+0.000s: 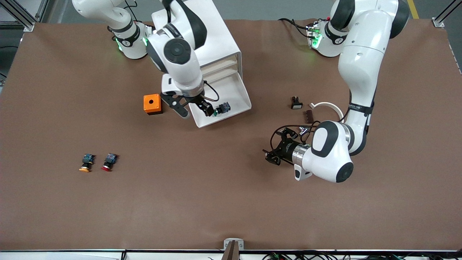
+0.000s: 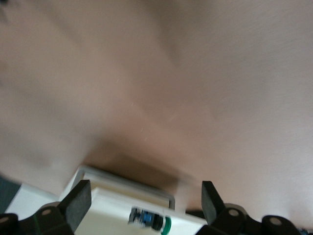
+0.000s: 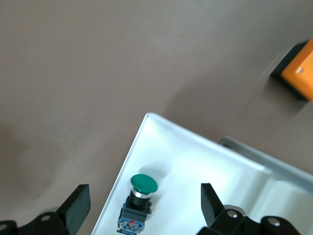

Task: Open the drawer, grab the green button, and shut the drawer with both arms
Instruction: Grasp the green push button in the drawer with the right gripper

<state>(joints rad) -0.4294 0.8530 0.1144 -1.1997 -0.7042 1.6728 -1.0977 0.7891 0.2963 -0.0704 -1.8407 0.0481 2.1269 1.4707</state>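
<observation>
The white cabinet (image 1: 216, 39) stands near the right arm's base. Its lowest drawer (image 1: 232, 90) is pulled out toward the front camera. The green-capped button (image 1: 221, 109) lies on its side in the drawer, near the front rim. My right gripper (image 1: 195, 108) is open and hangs over that corner of the drawer. In the right wrist view the button (image 3: 139, 196) lies between its spread fingers (image 3: 78, 200). My left gripper (image 1: 270, 150) is open and empty, over the bare table toward the left arm's end, facing the drawer (image 2: 112, 200) and the button (image 2: 149, 220).
An orange box (image 1: 153, 104) sits beside the drawer. A yellow-capped button (image 1: 86, 163) and a red-capped button (image 1: 109, 162) lie nearer the front camera. A small black part (image 1: 296, 103), a brown piece (image 1: 308, 116) and a white ring (image 1: 326, 106) lie by the left arm.
</observation>
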